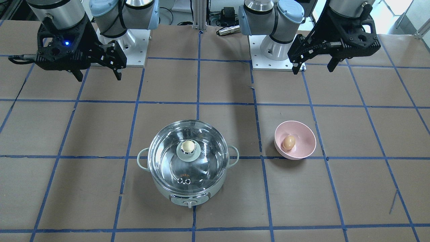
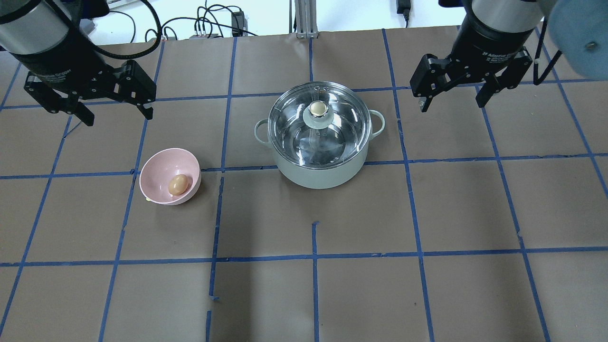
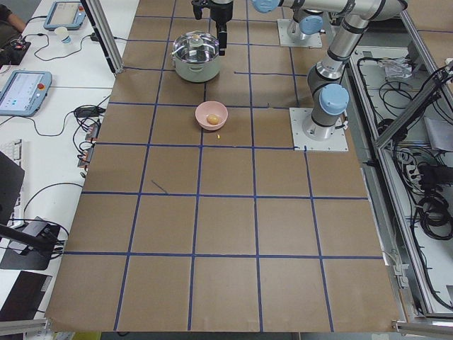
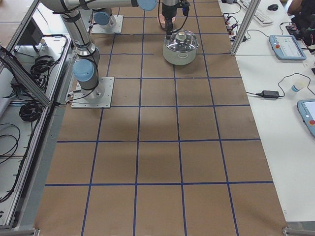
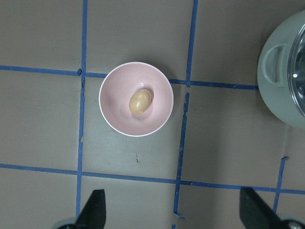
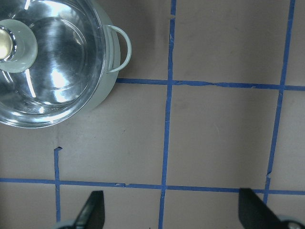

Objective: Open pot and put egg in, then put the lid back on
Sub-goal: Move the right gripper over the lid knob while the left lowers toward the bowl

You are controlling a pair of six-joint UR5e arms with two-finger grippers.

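The mint-green pot stands mid-table with the glass lid on it, cream knob up. It also shows in the front view and at the edge of both wrist views. The tan egg lies in a pink bowl to the pot's left, and shows in the left wrist view. My left gripper is open and empty, high above the table behind the bowl. My right gripper is open and empty, high to the right of the pot.
The table is brown paper with a grid of blue tape lines. The arm bases are bolted at the robot's side. Cables and tablets lie on side benches beyond the table edges.
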